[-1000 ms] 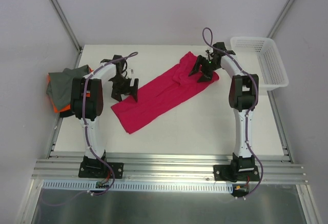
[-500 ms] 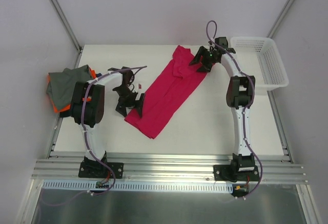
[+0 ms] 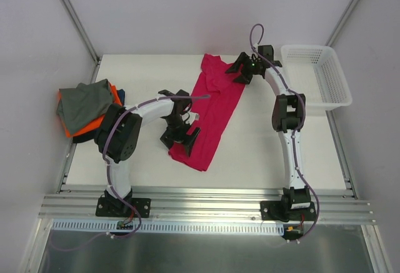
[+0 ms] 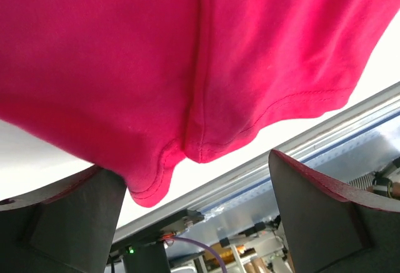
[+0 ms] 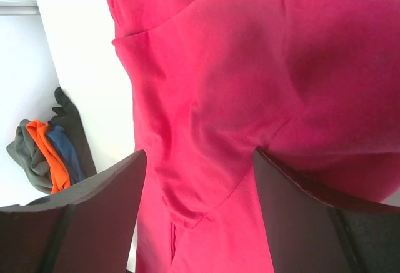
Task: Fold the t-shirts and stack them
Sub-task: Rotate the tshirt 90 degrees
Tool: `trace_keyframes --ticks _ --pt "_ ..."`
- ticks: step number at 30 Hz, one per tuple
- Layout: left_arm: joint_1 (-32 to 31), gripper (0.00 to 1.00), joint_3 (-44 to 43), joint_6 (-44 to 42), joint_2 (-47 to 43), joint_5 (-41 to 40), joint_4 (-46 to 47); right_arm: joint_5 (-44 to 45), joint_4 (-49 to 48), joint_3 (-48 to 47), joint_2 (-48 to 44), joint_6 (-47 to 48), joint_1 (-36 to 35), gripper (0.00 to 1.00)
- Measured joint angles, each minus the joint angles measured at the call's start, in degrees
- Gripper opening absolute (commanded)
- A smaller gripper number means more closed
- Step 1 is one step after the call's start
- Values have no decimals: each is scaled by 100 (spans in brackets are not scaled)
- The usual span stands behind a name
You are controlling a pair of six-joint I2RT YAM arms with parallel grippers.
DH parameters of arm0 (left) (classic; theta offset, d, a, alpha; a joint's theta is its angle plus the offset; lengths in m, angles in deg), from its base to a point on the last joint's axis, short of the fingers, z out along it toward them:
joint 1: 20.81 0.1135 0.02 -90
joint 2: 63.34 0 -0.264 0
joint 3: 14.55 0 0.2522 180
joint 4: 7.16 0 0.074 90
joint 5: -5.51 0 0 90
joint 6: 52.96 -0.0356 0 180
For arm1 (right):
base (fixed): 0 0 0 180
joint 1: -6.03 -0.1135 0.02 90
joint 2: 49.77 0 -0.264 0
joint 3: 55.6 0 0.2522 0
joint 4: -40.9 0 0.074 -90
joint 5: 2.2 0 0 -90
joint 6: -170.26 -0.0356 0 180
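A magenta-pink t-shirt (image 3: 215,104) lies on the white table as a long narrow strip, running from the far middle toward the near edge. My left gripper (image 3: 181,137) sits at the strip's near left edge. In the left wrist view the shirt's hem (image 4: 187,48) hangs just above the wide-apart fingers (image 4: 337,223), with nothing pinched between them. My right gripper (image 3: 240,73) is at the strip's far right corner. Its jaws stand apart over bunched pink cloth (image 5: 250,67), which bulges over the right finger (image 5: 325,223).
A pile of other t-shirts lies at the table's left edge: a grey one (image 3: 84,101) on top, with orange (image 3: 94,123) and navy under it. It also shows small in the right wrist view (image 5: 47,151). A white mesh basket (image 3: 306,47) stands at the far right corner.
The pink shirt has swung from a diagonal lie to nearly straight front-to-back. My left gripper moved right and nearer with its lower end; my right gripper moved toward the far end.
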Motion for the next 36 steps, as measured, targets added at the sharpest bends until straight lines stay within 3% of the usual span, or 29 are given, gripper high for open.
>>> trace_keyframes --ticks 14,26,36 --pt "-925 94 -809 -22 426 -570 46 -28 -247 -35 74 -192 -291 73" --pt "-763 94 -627 -448 -669 -1591 -20 -35 -227 -28 72 -20 -282 74" --pt "-533 91 -1064 -457 208 -1034 -4 -66 -221 -26 72 101 -280 74"
